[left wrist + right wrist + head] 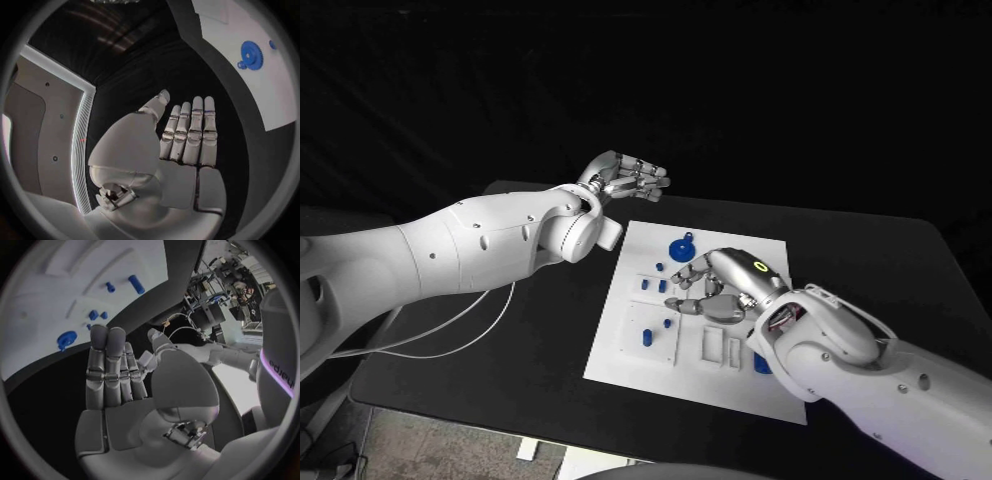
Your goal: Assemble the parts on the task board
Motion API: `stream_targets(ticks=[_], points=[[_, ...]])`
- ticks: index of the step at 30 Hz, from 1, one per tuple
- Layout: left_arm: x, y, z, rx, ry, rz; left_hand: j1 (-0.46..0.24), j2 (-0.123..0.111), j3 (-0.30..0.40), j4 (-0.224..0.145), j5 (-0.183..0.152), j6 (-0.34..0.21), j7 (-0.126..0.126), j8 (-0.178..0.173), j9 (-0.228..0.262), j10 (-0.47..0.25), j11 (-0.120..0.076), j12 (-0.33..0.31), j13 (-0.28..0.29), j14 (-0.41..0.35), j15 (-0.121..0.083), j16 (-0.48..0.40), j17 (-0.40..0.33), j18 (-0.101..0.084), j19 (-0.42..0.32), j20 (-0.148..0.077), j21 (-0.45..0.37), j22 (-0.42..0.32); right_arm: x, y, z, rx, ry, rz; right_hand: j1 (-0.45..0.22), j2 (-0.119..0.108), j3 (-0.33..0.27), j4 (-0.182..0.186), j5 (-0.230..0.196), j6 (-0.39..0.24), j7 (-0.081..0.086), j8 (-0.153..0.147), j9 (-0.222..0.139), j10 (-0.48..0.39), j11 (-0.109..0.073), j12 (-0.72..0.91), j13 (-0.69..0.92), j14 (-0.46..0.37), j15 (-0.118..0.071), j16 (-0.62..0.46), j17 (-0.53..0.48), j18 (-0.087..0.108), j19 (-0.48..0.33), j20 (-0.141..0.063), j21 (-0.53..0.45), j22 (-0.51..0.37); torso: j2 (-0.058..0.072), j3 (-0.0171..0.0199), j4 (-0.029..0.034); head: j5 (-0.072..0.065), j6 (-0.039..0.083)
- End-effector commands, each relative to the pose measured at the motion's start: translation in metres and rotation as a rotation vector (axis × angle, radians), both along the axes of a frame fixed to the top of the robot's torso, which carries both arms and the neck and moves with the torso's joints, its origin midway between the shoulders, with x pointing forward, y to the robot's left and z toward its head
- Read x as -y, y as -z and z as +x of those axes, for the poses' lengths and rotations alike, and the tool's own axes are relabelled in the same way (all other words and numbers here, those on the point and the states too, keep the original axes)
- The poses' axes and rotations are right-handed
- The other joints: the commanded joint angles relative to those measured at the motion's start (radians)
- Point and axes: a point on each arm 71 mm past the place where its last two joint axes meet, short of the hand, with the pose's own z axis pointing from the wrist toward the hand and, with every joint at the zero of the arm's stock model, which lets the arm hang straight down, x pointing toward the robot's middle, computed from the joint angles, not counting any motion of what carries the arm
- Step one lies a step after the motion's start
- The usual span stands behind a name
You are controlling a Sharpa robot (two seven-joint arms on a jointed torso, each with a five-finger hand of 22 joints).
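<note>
Two empty hands, parts waiting on the board

Both hold nothing. Right hand hovers over the middle of the task board, fingers loosely bent in head view, straight and side by side in right wrist view. Left hand sits off the board's far corner above the black table, fingers curled in head view yet flat and extended in left wrist view; reads as open, no contact anywhere.

Likely step: reaching for a part. Best done by lowering the right hand straight onto one chosen piece, spreading fingers first, keeping clear of neighbours.

Blue gear lies at the board's far end, just beyond the right hand. Blue peg stands near the board's left side.

Left wrist view adds the gear's teeth, unreadable from the head camera. Right wrist view adds the gear and a blue cylinder on the board's face beyond the fingertips, showing nothing under the palm.
</note>
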Motion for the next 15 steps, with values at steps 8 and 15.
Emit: stream_targets(ticks=[8, 15], points=[[-0.003, 0.005, -0.005, -0.006, 0.020, -0.034, 0.010, 0.028, -0.186, 0.048, -0.010, -0.014, 0.000, -0.001, 0.000, -0.005, 0.000, 0.004, 0.001, -0.007, 0.007, -0.004, 0.000, 0.000, 0.034, 0.001, -0.004, -0.156, 0.095, 0.004, 0.023, -0.395, 0.146, 0.050, 0.019, 0.076, -0.062, -0.018, -0.062, 0.076, -0.041, 0.000, 0.128, -0.024, -0.069, 0.429, 0.360, -0.014, -0.044, 0.050, 0.097, -0.073, 0.016, -0.057, 0.136, 0.074, -0.018, 0.0097, -0.0283, -0.067, 0.009], [-0.005, 0.016, -0.008, -0.020, 0.025, -0.024, -0.064, -0.018, -0.292, 0.122, -0.056, -0.050, 0.006, 0.017, 0.000, 0.012, -0.003, 0.003, 0.001, -0.011, 0.008, -0.004, 0.001, -0.004, 0.033, 0.004, -0.004, -0.190, 0.135, 0.016, 0.024, -0.538, 0.227, -0.109, -0.007, 0.108, -0.053, 0.029, -0.207, 0.032, -0.040, 0.000, 0.173, -0.086, -0.077, 0.755, 0.683, 0.001, -0.052, 0.145, 0.269, -0.084, 0.037, -0.063, 0.416, 0.124, -0.031, 0.0191, -0.0305, -0.091, 0.005]])
